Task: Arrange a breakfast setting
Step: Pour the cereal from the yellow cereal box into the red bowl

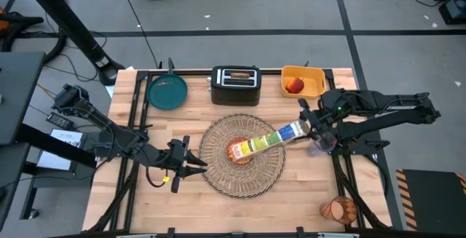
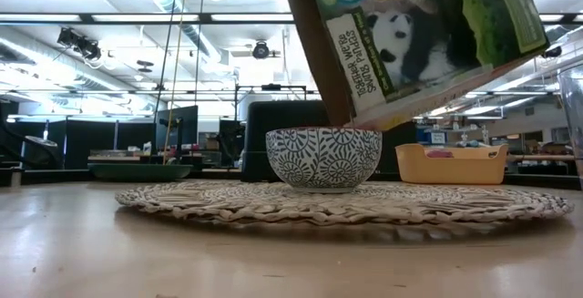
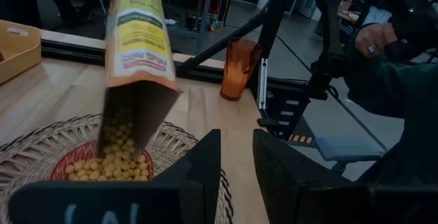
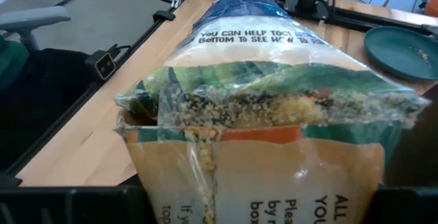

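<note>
A blue-patterned cereal bowl stands in the middle of the round woven placemat. It holds round yellow cereal. My right gripper is shut on a colourful cereal box, which is tilted above the bowl with its open lower end over it. My left gripper hovers open by the placemat's left edge, with nothing between its fingers. The teal plate lies at the far left. The red fruit sits in the yellow bin. The orange tumbler stands near right. My right gripper holds the cereal box at its raised end, the end away from the open mouth. It comes from the table's right side, slanting downward, roughly along the box. The box hangs lifted clear, sloping down toward the bowl. In the right wrist view the box hides much of the fingers.
A black toaster stands at the far middle, with the yellow bin to its right. Beyond the table's near edge a person's hand and dark sleeve show. Bare wood lies along the near edge.
</note>
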You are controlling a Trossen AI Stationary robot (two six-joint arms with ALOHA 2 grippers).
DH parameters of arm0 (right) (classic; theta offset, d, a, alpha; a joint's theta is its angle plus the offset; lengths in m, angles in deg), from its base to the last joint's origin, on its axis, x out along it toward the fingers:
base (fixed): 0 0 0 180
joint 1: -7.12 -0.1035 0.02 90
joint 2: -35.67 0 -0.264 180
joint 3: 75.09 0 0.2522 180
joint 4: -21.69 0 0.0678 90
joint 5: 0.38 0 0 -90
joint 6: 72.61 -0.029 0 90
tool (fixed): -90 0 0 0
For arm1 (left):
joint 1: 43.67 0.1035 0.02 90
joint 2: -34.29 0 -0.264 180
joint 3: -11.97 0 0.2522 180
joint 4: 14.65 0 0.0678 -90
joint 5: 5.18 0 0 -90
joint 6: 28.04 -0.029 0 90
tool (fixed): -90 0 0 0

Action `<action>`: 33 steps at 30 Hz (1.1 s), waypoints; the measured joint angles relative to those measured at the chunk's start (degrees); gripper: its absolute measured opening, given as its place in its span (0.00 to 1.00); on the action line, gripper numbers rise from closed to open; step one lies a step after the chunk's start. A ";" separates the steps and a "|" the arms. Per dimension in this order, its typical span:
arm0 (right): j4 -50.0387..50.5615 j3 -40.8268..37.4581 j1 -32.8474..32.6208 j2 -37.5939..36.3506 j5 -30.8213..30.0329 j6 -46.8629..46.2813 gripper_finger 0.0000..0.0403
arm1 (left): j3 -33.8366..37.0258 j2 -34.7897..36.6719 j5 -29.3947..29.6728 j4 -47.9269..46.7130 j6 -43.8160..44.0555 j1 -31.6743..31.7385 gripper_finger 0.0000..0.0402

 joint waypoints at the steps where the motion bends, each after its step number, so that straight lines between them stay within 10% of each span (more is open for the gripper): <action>1: -0.42 0.00 0.00 -0.02 -0.85 0.01 0.43 | 0.00 0.00 0.00 0.27 0.00 0.00 0.23; 33: 3.37 0.04 0.00 -5.56 -2.95 -0.87 0.43 | 0.00 0.00 0.00 1.28 -0.07 0.00 0.23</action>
